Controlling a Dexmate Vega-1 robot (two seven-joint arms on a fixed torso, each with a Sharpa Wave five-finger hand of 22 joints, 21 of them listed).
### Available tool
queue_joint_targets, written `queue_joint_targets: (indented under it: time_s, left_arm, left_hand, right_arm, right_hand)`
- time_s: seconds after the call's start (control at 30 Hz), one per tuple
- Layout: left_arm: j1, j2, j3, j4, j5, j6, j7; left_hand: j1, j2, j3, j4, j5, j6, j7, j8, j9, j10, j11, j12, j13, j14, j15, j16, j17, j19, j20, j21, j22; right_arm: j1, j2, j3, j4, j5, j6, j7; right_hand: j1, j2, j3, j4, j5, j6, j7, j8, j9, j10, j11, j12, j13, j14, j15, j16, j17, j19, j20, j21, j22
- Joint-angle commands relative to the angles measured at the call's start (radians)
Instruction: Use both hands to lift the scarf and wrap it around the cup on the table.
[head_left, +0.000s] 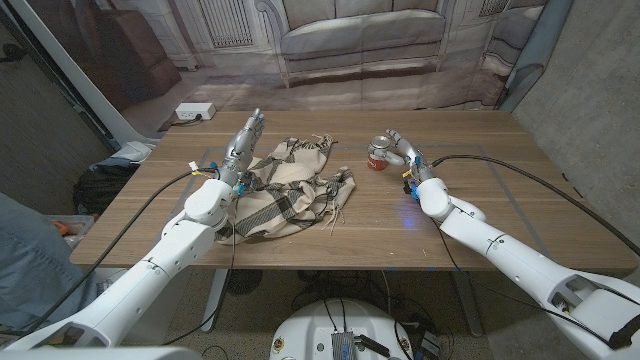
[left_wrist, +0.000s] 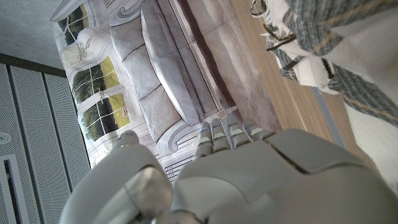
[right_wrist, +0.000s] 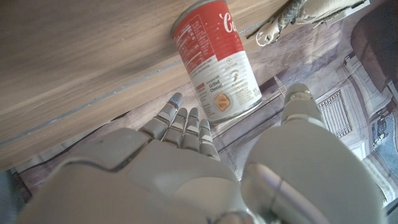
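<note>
A beige scarf (head_left: 285, 187) with dark plaid stripes lies crumpled on the middle of the wooden table (head_left: 500, 215). My left hand (head_left: 243, 141) reaches out straight along the scarf's far left edge, fingers extended and holding nothing. The left wrist view shows the scarf (left_wrist: 323, 59) beside that hand (left_wrist: 249, 174). The cup is a red and white soup can (head_left: 378, 158), upright just right of the scarf. My right hand (head_left: 399, 148) hovers at the can's right side. In the right wrist view the can (right_wrist: 214, 62) stands between the fingers (right_wrist: 186, 127) and the thumb, ungripped.
A white box (head_left: 195, 112) sits at the table's far left corner. A black bag (head_left: 100, 186) lies on the floor to the left, and a person's knee in jeans (head_left: 30, 260) shows at the left edge. A backdrop printed with a sofa (head_left: 360, 40) hangs behind the table.
</note>
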Motion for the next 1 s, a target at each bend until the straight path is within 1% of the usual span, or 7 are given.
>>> queue_joint_targets:
  time_s: [0.03, 0.2, 0.4, 0.43, 0.5, 0.63, 1.0]
  left_arm:
    - [-0.002, -0.001, 0.002, 0.003, -0.004, 0.004, -0.008]
    - [-0.004, -0.003, 0.002, 0.006, -0.002, -0.002, -0.009]
    - [-0.013, 0.000, 0.005, 0.005, -0.002, 0.010, -0.012]
    - [-0.016, 0.000, 0.007, 0.006, -0.002, 0.013, -0.013]
    - [-0.020, -0.001, 0.011, 0.006, -0.002, 0.021, -0.014]
    - [-0.026, -0.003, 0.018, 0.010, -0.006, 0.036, -0.017]
    - [-0.023, -0.002, 0.023, -0.002, -0.007, 0.064, -0.002]
  left_hand:
    - [0.002, 0.003, -0.004, -0.002, -0.001, 0.013, -0.001, 0.010, 0.005, 0.009, -0.001, 0.003, 0.002, 0.009, 0.002, 0.001, 0.002, -0.002, 0.013, -0.003, 0.004]
    - [0.003, 0.004, -0.005, -0.002, -0.003, 0.005, 0.008, 0.005, 0.005, 0.008, 0.000, 0.002, 0.002, 0.010, 0.002, -0.001, 0.002, 0.001, 0.017, -0.002, 0.004]
    - [0.004, 0.005, -0.006, -0.002, -0.004, 0.004, 0.008, 0.002, 0.005, 0.010, 0.001, 0.001, 0.002, 0.011, 0.001, -0.001, 0.002, -0.001, 0.019, -0.003, 0.004]
    - [0.004, 0.005, -0.006, -0.002, -0.004, 0.004, 0.008, 0.002, 0.005, 0.010, 0.001, 0.001, 0.002, 0.011, 0.002, -0.001, 0.002, -0.002, 0.020, -0.004, 0.004]
    - [0.004, 0.005, -0.006, -0.002, -0.005, 0.004, 0.008, 0.002, 0.005, 0.011, 0.001, 0.000, 0.002, 0.011, 0.002, -0.002, 0.002, -0.002, 0.021, -0.004, 0.004]
    - [0.005, 0.006, -0.007, -0.001, -0.006, 0.005, 0.007, 0.001, 0.005, 0.011, 0.002, 0.000, 0.002, 0.011, 0.002, -0.002, 0.002, -0.004, 0.024, -0.005, 0.005]
    - [0.007, 0.010, -0.007, -0.001, -0.008, 0.009, 0.006, 0.000, 0.005, 0.013, -0.001, -0.002, 0.002, 0.014, 0.001, -0.003, 0.003, -0.007, 0.027, -0.006, 0.005]
  right_arm:
    - [0.009, 0.008, -0.014, 0.018, 0.000, -0.038, -0.011]
    - [0.014, 0.016, -0.019, 0.036, 0.011, -0.045, -0.009]
    - [0.016, 0.022, -0.021, 0.048, 0.017, -0.047, -0.020]
    - [0.016, 0.022, -0.022, 0.049, 0.018, -0.050, -0.022]
    - [0.016, 0.024, -0.024, 0.056, 0.016, -0.042, -0.030]
    - [0.016, 0.028, -0.025, 0.069, 0.019, -0.019, -0.043]
    - [0.035, 0.054, -0.030, 0.110, 0.025, -0.001, -0.062]
  right_hand:
    - [0.018, -0.002, -0.004, 0.012, 0.009, 0.033, -0.002, 0.013, 0.002, 0.039, -0.002, 0.013, 0.001, 0.022, 0.002, 0.005, 0.002, 0.018, -0.023, -0.005, 0.003]
    - [0.019, -0.003, -0.012, 0.018, 0.013, 0.069, -0.002, 0.023, 0.002, 0.059, 0.000, 0.017, 0.000, 0.035, 0.003, 0.006, 0.002, 0.032, -0.023, -0.008, 0.003]
    - [0.022, 0.006, -0.019, 0.027, 0.019, 0.111, -0.028, 0.032, 0.003, 0.097, -0.014, 0.025, 0.000, 0.060, -0.006, 0.008, 0.003, 0.050, -0.023, -0.013, 0.005]
    - [0.028, 0.011, -0.018, 0.027, 0.021, 0.120, -0.035, 0.033, 0.004, 0.108, -0.029, 0.027, -0.001, 0.064, -0.009, 0.007, 0.003, 0.053, -0.023, -0.015, 0.005]
    - [0.047, 0.019, -0.022, 0.027, 0.025, 0.159, -0.098, 0.039, 0.006, 0.128, -0.095, 0.027, -0.001, 0.081, -0.020, 0.004, 0.002, 0.068, -0.024, -0.023, 0.006]
    - [0.052, 0.018, -0.032, 0.031, 0.027, 0.197, -0.149, 0.047, 0.010, 0.170, -0.148, 0.035, -0.002, 0.111, -0.028, 0.007, 0.002, 0.093, -0.022, -0.026, 0.007]
    - [0.047, 0.021, -0.053, 0.042, 0.024, 0.261, -0.183, 0.058, 0.013, 0.265, -0.175, 0.058, -0.003, 0.187, -0.039, 0.017, 0.003, 0.155, -0.022, -0.020, 0.009]
